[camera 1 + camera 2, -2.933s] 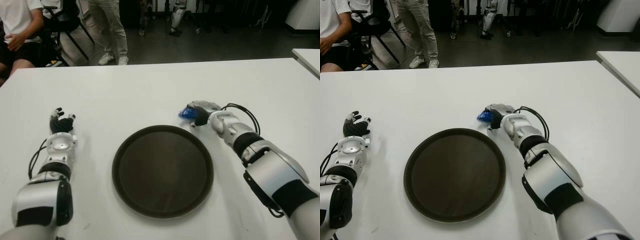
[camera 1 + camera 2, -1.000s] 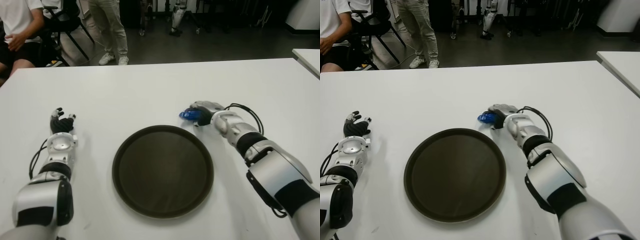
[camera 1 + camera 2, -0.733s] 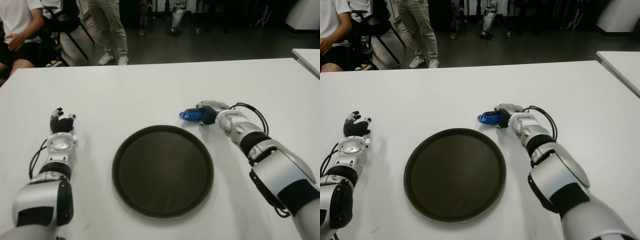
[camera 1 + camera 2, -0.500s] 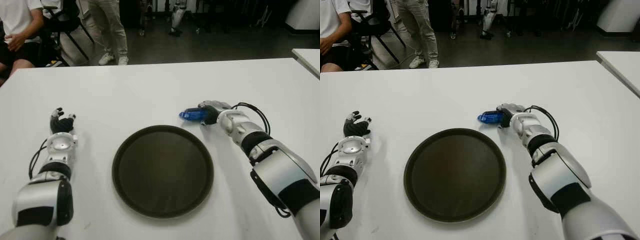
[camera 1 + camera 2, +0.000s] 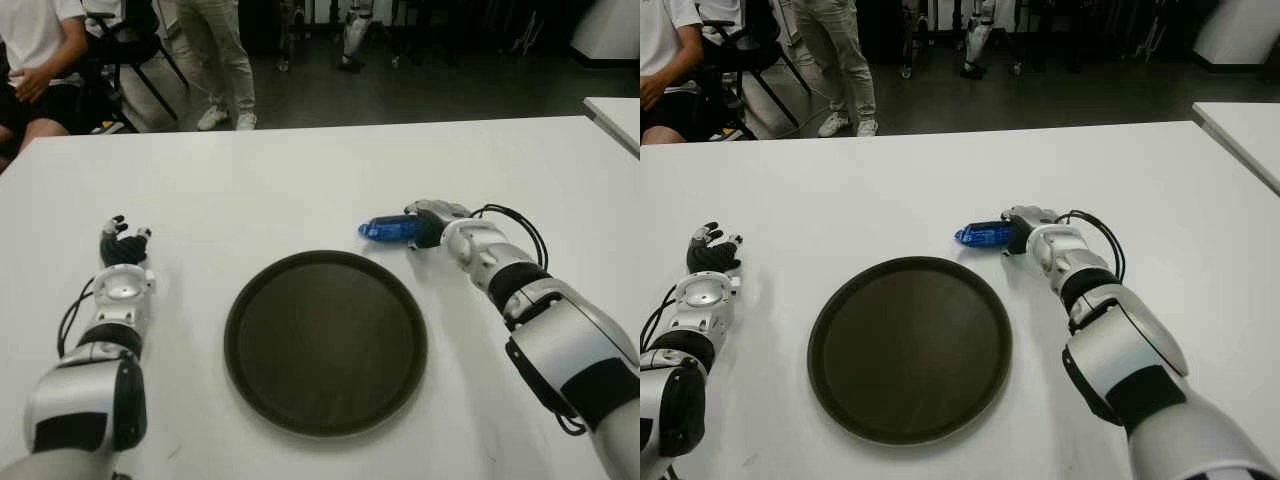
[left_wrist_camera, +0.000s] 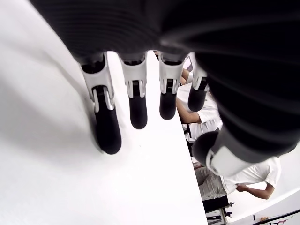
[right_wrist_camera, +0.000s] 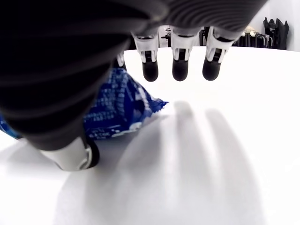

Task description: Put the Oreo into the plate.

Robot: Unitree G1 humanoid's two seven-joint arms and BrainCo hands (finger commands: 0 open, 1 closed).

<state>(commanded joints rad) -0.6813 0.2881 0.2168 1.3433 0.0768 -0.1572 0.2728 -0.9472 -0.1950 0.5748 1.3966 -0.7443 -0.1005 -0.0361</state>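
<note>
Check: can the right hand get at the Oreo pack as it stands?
Probably yes. The right hand is already at the blue Oreo pack, fingers extended and not closed on it in the wrist view. Nothing lies between them; the plate sits clear, nearer the robot.

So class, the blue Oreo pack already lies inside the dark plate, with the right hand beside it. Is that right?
Not quite. The Oreo pack lies on the white table, just beyond the plate, not inside it; the left eye view shows this. The right hand is beside it.
</note>
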